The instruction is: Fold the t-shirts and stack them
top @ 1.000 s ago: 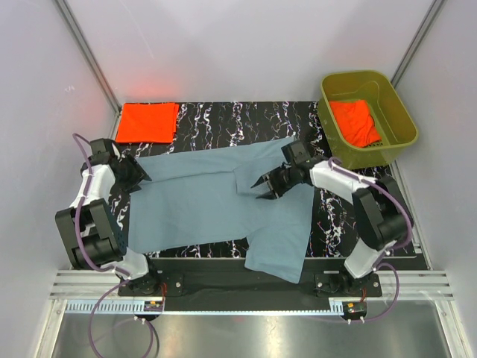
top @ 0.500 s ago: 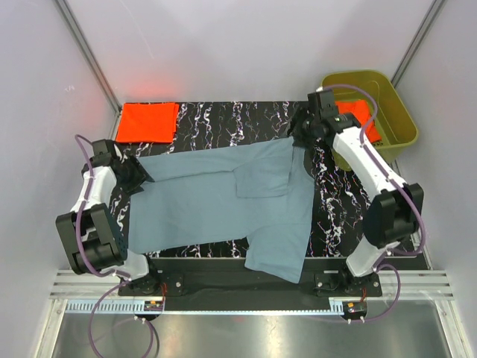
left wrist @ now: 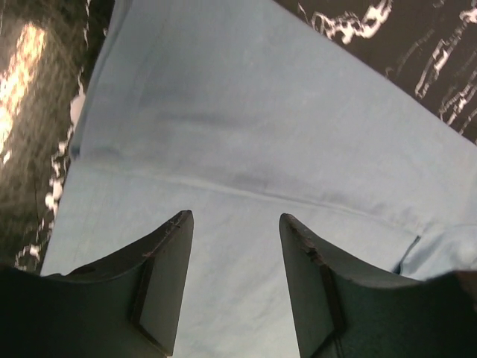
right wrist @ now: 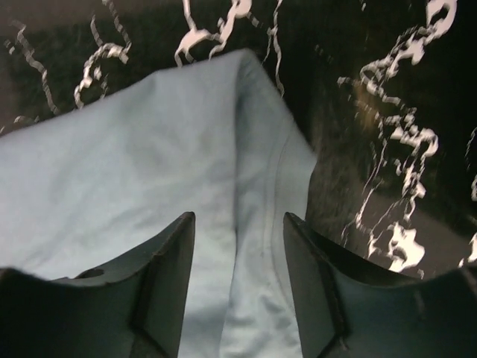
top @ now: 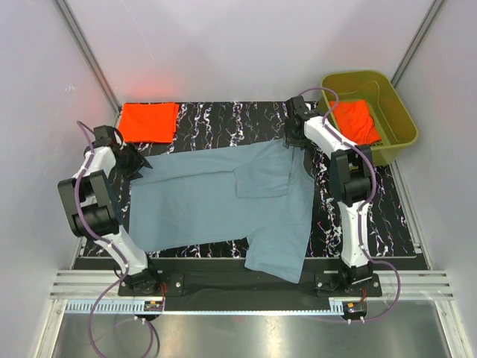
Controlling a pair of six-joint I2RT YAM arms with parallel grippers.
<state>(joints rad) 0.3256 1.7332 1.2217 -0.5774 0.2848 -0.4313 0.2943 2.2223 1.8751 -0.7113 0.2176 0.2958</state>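
Observation:
A large blue-grey t-shirt [top: 209, 201] lies spread on the black marbled mat [top: 223, 119], one sleeve folded in over its middle. My left gripper [top: 136, 162] hovers open over the shirt's left edge; in the left wrist view the left gripper [left wrist: 235, 218] shows only flat cloth [left wrist: 261, 112] under its fingers. My right gripper [top: 293, 140] stands open above the shirt's far right corner, and in the right wrist view the right gripper [right wrist: 238, 216] straddles the hem [right wrist: 149, 149] without gripping it. A folded orange-red t-shirt [top: 147, 121] lies at the mat's far left. Another orange-red one [top: 356, 121] is crumpled in the tub.
An olive-green plastic tub [top: 399, 123] stands at the far right, just beyond the right arm. White walls close in on both sides. The shirt's lower part hangs over the mat's near edge [top: 274, 262] between the arm bases.
My right arm has swung from the shirt's middle up to its far right corner, and its jaws have opened. The left arm has shifted only slightly at the left edge.

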